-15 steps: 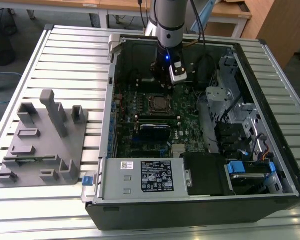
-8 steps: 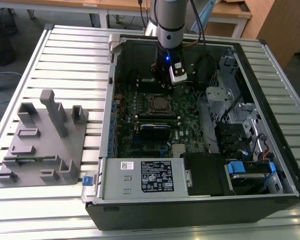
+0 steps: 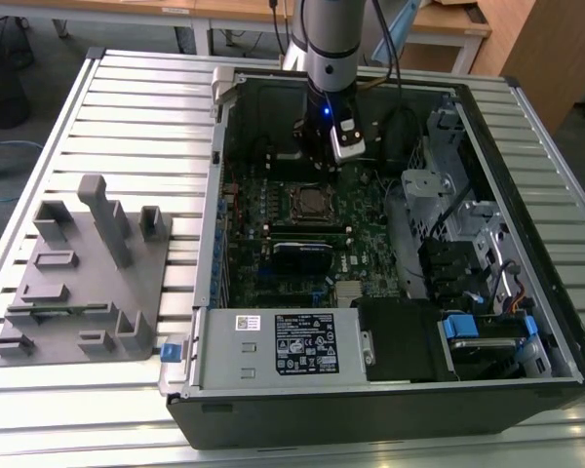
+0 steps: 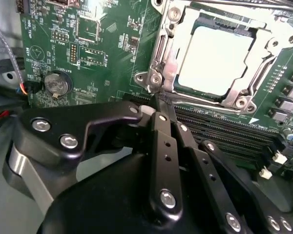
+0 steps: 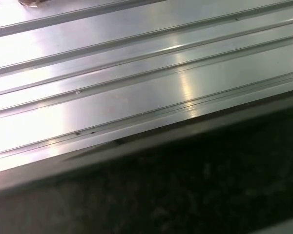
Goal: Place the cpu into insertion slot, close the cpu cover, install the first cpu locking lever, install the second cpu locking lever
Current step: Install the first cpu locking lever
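While the gripper (image 4: 158, 100) sits with fingers pressed together, tips at the socket corner, the cpu (image 4: 216, 59) lies seated in the insertion slot (image 4: 199, 24), at roughly 1 o'clock from the tips, cpu cover (image 4: 173, 48) framing it.

Dull silver-grey metal on the small square cpu (image 4: 216, 61); shiny bare-metal frame cover (image 4: 244, 100); matt black gripper (image 4: 158, 100); brushed, glossy ribbed metal table (image 5: 136, 73).

One open computer case (image 3: 390, 390) lies on one slatted metal table (image 3: 127, 88); inside it sit one green motherboard (image 3: 273, 210), one cpu (image 4: 217, 58), one cpu cover (image 4: 168, 53) and one white-labelled power supply box (image 3: 278, 346); one grey fixture (image 3: 83, 283) rests left of the case.
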Motion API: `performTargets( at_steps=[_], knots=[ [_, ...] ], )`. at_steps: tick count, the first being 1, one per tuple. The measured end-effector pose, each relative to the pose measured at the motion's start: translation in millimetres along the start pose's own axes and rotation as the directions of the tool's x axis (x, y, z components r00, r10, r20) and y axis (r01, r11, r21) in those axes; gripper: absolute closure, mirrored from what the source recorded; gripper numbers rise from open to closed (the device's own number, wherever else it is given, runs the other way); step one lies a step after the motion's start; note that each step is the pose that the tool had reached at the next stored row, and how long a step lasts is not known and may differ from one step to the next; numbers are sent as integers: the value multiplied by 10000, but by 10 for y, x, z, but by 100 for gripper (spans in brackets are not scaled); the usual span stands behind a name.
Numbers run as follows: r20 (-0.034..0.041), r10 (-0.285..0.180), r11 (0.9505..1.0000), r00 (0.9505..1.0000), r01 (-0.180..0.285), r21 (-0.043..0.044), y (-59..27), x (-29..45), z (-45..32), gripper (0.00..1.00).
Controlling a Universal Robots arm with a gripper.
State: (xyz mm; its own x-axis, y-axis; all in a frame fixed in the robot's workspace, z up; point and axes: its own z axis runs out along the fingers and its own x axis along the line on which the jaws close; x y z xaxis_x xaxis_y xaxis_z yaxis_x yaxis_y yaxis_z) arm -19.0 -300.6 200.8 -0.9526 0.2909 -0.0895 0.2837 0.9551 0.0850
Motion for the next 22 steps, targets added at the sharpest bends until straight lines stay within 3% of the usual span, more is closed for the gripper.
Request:
performTargets(
  at_steps=[8, 22],
  knots=[
    [-1, -1, 10000, 10000, 1, 0, 7, -7, -79, 89],
    [9, -4, 10000, 10000, 4, 33, 9, -9, -100, 89]
  ],
)
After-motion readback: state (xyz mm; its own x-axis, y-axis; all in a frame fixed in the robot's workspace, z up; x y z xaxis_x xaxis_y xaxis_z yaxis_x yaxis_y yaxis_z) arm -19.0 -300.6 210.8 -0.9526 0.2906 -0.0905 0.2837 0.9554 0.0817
